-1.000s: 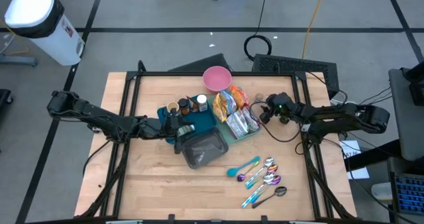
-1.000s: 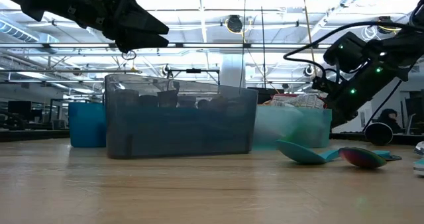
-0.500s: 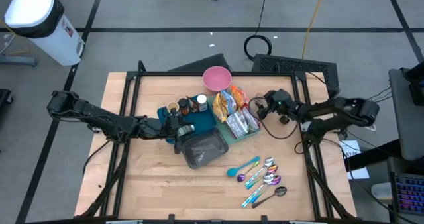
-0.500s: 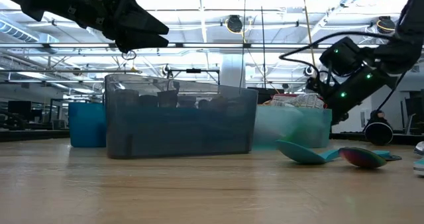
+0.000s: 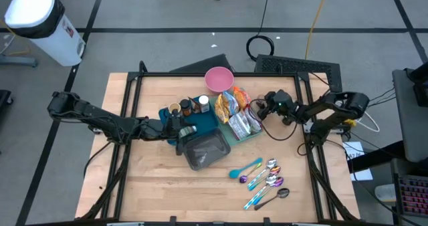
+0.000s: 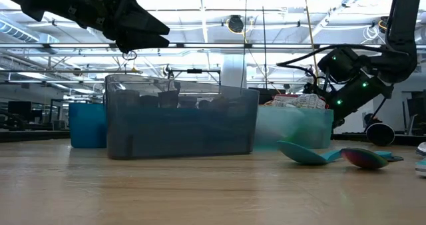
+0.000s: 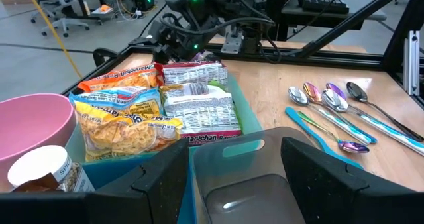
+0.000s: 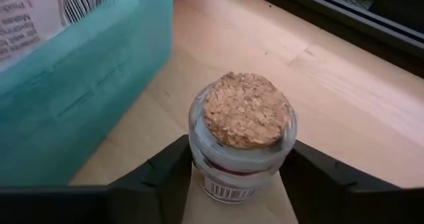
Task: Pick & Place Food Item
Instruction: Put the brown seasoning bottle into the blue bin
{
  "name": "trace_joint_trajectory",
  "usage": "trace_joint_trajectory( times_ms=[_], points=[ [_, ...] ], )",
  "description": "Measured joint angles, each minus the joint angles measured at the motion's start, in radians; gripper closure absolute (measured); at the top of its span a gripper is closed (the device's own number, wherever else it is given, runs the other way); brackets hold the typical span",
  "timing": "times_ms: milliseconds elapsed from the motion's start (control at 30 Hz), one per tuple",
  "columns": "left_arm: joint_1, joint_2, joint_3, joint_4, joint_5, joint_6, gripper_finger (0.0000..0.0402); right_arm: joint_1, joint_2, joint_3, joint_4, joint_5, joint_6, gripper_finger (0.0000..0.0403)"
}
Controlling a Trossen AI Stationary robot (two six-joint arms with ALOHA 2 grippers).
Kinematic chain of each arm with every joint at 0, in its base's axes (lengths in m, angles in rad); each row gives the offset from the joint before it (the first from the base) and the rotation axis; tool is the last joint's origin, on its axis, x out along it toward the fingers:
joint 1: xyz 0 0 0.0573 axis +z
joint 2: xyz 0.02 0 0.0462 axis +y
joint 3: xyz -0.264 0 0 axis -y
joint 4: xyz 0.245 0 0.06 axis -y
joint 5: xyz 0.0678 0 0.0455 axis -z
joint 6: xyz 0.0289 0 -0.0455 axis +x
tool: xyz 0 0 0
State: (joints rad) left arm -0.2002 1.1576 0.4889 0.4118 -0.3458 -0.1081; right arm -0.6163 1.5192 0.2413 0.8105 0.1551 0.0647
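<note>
The biggest change is in the right arm: over the last second its elbow has folded back toward the worktop's (image 5: 147, 179) right edge. Its tool (image 5: 265, 107) has edged in toward the teal tub (image 5: 237, 136). That tool now has its two dark fingers (image 8: 165, 177) pressed against either side of a small jar (image 8: 242, 128), which sits just beside the tub's wall, apparently at worktop level. I judge the grip has only just been taken, so the pick looks done and the lift and carry are still to come. The left arm has not moved. Its tool (image 5: 182, 128) hangs above the smoky grey container (image 5: 204, 150), fingers apart and holding nothing.

The worktop is pale wood with visible grain, boxed by a black metal frame. The grey container is translucent plastic with rounded corners, and the teal tub is cloudier, with straight walls. Inside the tub lie crinkly, glossy noodle packets (image 7: 126, 121), soft and easily crushed. Behind them is a smooth pink bowl (image 5: 219, 78), round and matte. The jar is clear glass, squat and cylindrical, with a printed label low down and a rough, crumbly cork stopper (image 8: 246, 109). Glass is slick, so the hold depends on squeeze rather than friction. A row of shiny spoons (image 5: 267, 179), some iridescent and one turquoise, lies well apart near the front.
</note>
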Motion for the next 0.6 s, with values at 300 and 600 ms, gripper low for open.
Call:
trace_joint_trajectory(
  times_ms=[300,600],
  points=[
    [0.0,0.0,0.0,0.0,0.0,-0.023,0.0158,0.0,-0.098,0.0,-0.016,0.0,-0.01,0.0229],
    [0.012,0.0,0.01,0.004,0.032,-0.134,0.0158,0.004,-0.48,0.0,-0.276,-0.005,-0.036,0.0229]
  ],
)
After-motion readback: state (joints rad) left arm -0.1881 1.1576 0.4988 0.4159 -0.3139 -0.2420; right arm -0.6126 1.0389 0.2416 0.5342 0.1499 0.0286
